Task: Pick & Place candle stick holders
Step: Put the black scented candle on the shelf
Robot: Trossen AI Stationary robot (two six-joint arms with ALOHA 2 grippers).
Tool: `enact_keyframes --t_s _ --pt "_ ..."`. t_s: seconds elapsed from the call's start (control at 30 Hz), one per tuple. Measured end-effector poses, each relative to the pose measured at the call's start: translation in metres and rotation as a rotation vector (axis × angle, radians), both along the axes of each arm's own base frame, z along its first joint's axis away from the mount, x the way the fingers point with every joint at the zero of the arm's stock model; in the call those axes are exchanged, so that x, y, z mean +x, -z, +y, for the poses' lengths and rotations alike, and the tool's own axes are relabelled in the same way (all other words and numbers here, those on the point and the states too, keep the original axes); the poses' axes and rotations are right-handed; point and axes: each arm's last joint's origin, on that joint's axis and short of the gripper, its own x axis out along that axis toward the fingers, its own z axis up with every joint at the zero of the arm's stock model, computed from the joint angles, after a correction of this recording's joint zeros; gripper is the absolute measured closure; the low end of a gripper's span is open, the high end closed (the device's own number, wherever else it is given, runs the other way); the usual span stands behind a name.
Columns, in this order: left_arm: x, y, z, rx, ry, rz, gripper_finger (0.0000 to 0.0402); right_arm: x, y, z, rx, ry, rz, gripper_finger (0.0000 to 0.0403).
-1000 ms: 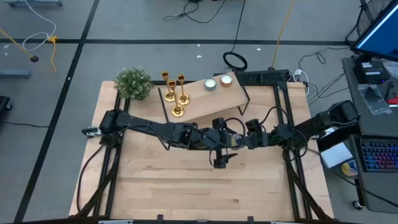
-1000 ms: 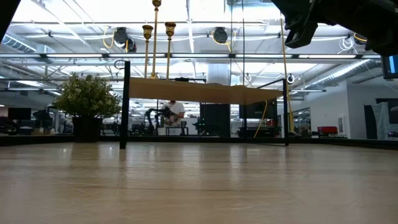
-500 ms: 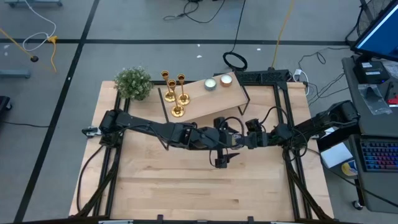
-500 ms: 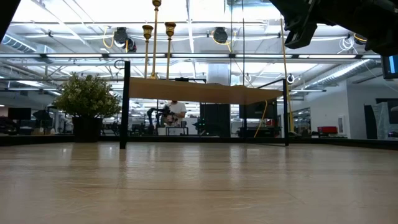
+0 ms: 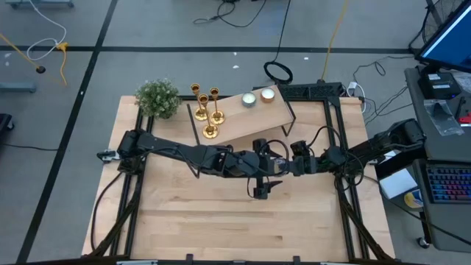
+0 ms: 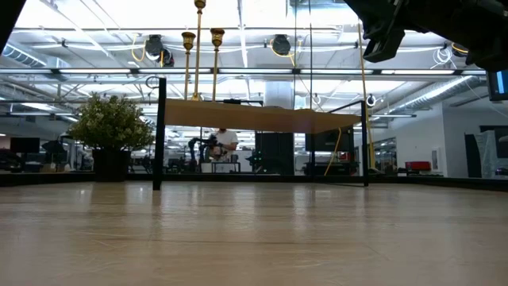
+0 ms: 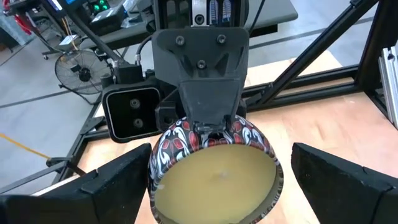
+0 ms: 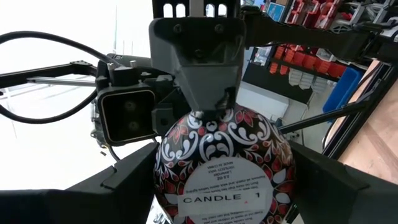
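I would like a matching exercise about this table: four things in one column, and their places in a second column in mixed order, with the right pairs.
Things
1. three shiny gold metal candlesticks
2. leafy green potted plant
3. round candle tin with a red, black and white pattern
4. two low round tealight discs

Places
A. in the air over the middle of the wooden table, gripped by the right gripper
B. on the right half of the raised wooden shelf
C. on the table, beside the shelf's left end
D. on the shelf's left end

Pairs: 1-D, 2-C, 3-A, 4-B
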Motion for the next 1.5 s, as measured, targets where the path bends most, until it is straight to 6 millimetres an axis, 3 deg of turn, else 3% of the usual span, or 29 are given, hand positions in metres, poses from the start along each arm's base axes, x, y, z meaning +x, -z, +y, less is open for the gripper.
enact_keyframes --t_s 0.3,0.63,1.2,1.5 --pt "0.000 0.000 0.001 0.005 -0.027 0.001 0.0113 0.000 0.000 0.000 0.002 -0.004 0.000 0.0109" --pt "-0.001 0.001 0.000 0.036 -0.082 0.004 0.0111 0.000 0.000 0.000 -0.001 0.010 0.002 0.0093" --pt "-0.013 0.004 -0.023 0.111 -0.138 0.058 0.0111 0.003 0.001 -0.011 -0.031 0.088 0.007 0.0086" --pt "-0.028 -0.004 -0.013 0.152 -0.281 0.107 0.0110 0.002 0.005 -0.018 -0.057 0.129 0.030 0.0085"
